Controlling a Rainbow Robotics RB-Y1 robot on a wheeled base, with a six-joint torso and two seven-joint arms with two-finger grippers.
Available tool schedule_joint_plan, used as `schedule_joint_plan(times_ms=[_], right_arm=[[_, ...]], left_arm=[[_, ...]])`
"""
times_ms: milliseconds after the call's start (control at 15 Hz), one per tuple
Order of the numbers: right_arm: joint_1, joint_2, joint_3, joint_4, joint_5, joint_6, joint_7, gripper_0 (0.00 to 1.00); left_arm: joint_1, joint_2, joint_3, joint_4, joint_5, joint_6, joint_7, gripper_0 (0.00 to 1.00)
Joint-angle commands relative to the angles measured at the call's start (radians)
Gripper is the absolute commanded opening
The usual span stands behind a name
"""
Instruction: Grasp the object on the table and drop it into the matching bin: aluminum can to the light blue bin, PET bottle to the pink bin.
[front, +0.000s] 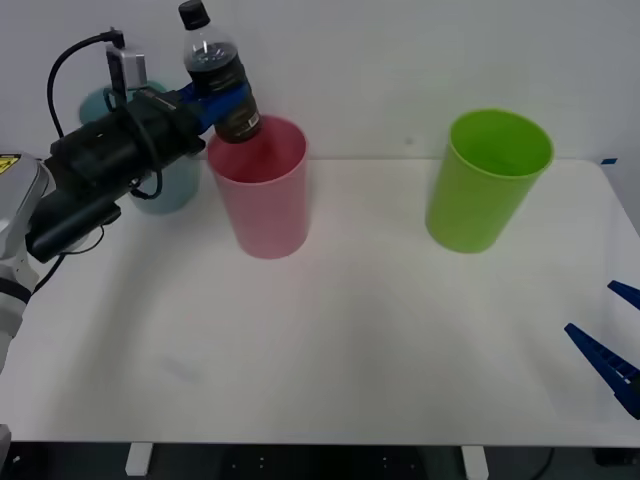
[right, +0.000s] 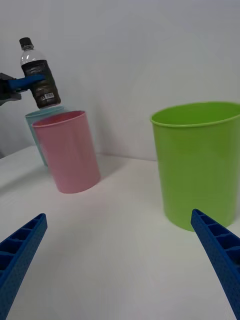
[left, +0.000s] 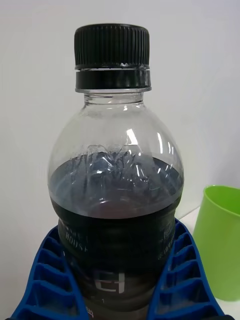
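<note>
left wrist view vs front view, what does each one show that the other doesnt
Only the left wrist view: the ribbed black cap's ring and the liquid line inside the bottle, seen close between the left gripper fingers.

Only the front view: the pink bin right under the bottle, the light blue bin behind the left arm, and the open right gripper low at the table's right edge.

Both: the held bottle and the green bin.

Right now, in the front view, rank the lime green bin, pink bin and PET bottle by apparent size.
1. lime green bin and pink bin: look alike, can't rank them.
2. PET bottle, held above the pink bin by the left gripper: smallest.
</note>
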Motion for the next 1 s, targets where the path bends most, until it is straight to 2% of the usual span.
schedule_joint_plan(times_ms=[67, 333, 533, 600, 667, 733, 1000], right_arm=[[0.0, 0.0, 0.0, 0.0, 0.0, 0.0, 0.0, 1.0], [0.0, 0.0, 0.0, 0.0, 0.0, 0.0, 0.0, 1.0], [0.0, 0.0, 0.0, 0.0, 0.0, 0.0, 0.0, 1.0], [0.0, 0.0, 0.0, 0.0, 0.0, 0.0, 0.0, 1.0], [0.0, 0.0, 0.0, 0.0, 0.0, 0.0, 0.0, 1.0], [0.0, 0.0, 0.0, 0.0, 0.0, 0.0, 0.0, 1.0], [0.0, 0.0, 0.0, 0.0, 0.0, 0.0, 0.0, 1.0]], left_arm=[[-0.04, -0.03, -0.01, 0.045, -0.032, 0.0, -0.007, 0.0], [-0.043, -0.054, -0.01, 0.05, -0.041, 0.01, -0.008, 0.04], [-0.043, -0.054, -0.004, 0.049, -0.041, 0.01, -0.01, 0.15], [-0.043, -0.054, -0.001, 0.049, -0.041, 0.01, -0.013, 0.23], [-0.043, -0.053, 0.003, 0.049, -0.041, 0.012, -0.014, 0.58], [-0.042, -0.053, 0.006, 0.049, -0.041, 0.01, -0.02, 1.0], [-0.04, -0.05, 0.008, 0.05, -0.032, 0.009, -0.025, 1.0]])
